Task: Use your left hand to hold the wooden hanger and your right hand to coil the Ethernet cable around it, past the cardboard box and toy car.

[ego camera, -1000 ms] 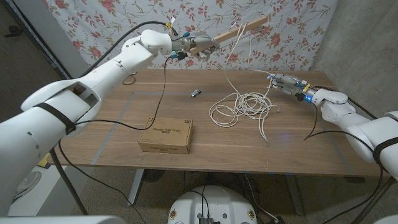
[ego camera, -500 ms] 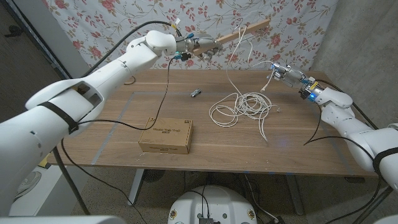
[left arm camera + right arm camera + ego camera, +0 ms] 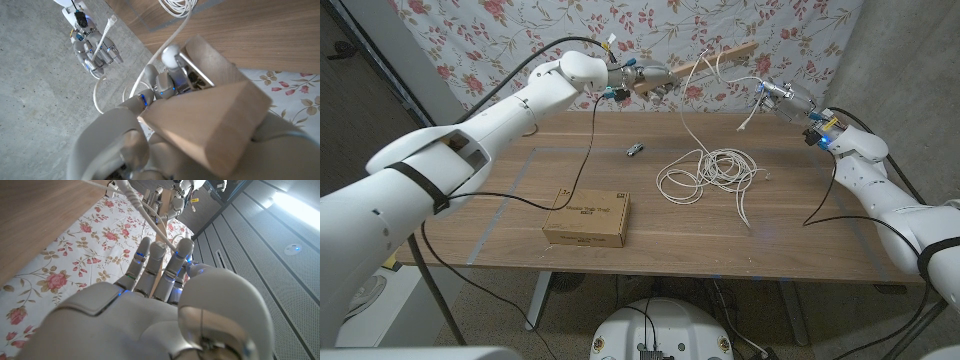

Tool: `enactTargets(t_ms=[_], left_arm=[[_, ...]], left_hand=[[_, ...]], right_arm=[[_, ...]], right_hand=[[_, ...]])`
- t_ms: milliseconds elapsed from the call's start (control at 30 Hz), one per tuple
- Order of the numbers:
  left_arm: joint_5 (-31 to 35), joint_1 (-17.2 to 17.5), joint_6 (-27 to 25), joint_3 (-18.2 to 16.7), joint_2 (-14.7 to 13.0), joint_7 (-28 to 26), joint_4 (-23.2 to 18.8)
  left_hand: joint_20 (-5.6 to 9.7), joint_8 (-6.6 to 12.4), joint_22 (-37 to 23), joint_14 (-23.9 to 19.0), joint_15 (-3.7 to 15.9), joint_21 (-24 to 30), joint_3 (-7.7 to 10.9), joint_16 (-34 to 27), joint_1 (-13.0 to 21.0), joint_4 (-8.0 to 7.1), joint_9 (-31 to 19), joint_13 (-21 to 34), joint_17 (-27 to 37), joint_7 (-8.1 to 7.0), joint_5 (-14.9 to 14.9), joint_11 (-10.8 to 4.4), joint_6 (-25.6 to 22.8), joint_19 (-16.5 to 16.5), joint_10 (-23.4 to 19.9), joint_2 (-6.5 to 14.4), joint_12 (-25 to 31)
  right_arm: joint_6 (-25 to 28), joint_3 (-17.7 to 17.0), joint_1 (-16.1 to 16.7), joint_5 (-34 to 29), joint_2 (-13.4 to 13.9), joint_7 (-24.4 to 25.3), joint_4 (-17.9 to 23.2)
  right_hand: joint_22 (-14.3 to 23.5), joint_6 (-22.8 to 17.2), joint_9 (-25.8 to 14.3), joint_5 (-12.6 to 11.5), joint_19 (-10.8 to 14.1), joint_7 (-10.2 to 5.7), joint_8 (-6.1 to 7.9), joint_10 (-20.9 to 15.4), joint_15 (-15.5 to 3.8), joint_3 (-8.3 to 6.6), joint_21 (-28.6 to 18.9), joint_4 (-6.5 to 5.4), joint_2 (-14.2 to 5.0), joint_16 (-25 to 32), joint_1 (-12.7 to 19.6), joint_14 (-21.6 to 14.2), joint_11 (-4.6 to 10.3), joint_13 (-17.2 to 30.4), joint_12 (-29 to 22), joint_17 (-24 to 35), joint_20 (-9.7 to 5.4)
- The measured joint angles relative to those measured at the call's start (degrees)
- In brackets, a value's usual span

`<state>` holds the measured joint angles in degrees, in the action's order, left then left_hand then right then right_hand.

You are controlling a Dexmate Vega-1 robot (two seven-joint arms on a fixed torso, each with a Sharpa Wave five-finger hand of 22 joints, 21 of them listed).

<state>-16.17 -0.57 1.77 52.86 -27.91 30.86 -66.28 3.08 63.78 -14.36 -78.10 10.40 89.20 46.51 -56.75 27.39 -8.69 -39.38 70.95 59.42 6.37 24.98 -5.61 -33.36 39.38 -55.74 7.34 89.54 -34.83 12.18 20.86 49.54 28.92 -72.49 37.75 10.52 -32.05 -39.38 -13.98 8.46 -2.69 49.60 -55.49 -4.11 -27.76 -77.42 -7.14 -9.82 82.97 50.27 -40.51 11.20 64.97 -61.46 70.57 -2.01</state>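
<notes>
Wooden hanger: held in the air above the far edge of the surface, in front of a floral backdrop. Its long axis runs across the scene, tilting upward toward the robot's right side.

Left robot hand: clamped around the hanger's left end. The left wrist view shows the wood's cut end seated against its palm.

Ethernet cable: white. Most of it lies in a loose heap of loops on the surface, right of centre. One strand rises from the heap to the hanger and appears to drape over it near its middle. How many turns already sit on the wood cannot be told.

Right robot hand: raised, just right of the hanger's free end and slightly lower. Its fingers are closed on the cable near its plug end, which hangs below the hand.

Key relation: the hanger's free end points toward the right robot hand, so that hand is the nearer one for carrying cable over the wood. The heap lies below and between the two hands.

Cardboard box: closed, flat on the surface's near left, well apart from the cable. Its contents cannot be seen.

Toy car: small, on the surface between the box and the hanger, left of the heap.
</notes>
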Motion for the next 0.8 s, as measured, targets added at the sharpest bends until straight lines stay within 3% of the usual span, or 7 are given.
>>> enactTargets(t_ms=[367, 800], left_arm=[[0.9, -0.8, -1.2, 1.1, 0.2, 2.2, 0.2], [1.4, -1.8, -1.6, 2.3, 0.0, 5.2, 0.6]], left_hand=[[0.00, -0.01, 0.0, 0.0, 0.00, 0.0, 0.00, 0.0, 0.0, 0.00, 0.1, 0.0, 0.1, -0.02, 0.0, 0.09, 0.0, 0.0, -0.1, 0.0, 0.0], [0.00, 0.22, 0.0, 0.0, 0.00, 0.0, 0.00, 0.0, 0.0, 0.00, 0.1, 0.0, 0.1, -0.03, 0.0, 0.10, 0.0, 0.0, -0.1, 0.0, 0.0]], right_arm=[[0.6, 0.1, -2.6, 0.0, 0.2, 1.6, 1.3], [3.0, 0.8, -6.1, -1.7, -0.6, 8.3, -0.4]], right_hand=[[0.0, 0.0, 0.1, 0.0, 0.0, 0.00, 0.03, -0.1, -0.01, 0.00, 0.0, 0.00, -0.01, 0.0, 0.0, 0.0, 0.08, 0.0, -0.2, 0.0, 0.00], [0.0, -0.2, 0.1, 0.1, 0.0, -0.19, 0.02, -0.1, 0.00, 0.00, 0.0, 0.00, 0.15, 0.0, -0.5, 0.0, 0.08, 0.0, -0.2, 0.0, 0.00]])
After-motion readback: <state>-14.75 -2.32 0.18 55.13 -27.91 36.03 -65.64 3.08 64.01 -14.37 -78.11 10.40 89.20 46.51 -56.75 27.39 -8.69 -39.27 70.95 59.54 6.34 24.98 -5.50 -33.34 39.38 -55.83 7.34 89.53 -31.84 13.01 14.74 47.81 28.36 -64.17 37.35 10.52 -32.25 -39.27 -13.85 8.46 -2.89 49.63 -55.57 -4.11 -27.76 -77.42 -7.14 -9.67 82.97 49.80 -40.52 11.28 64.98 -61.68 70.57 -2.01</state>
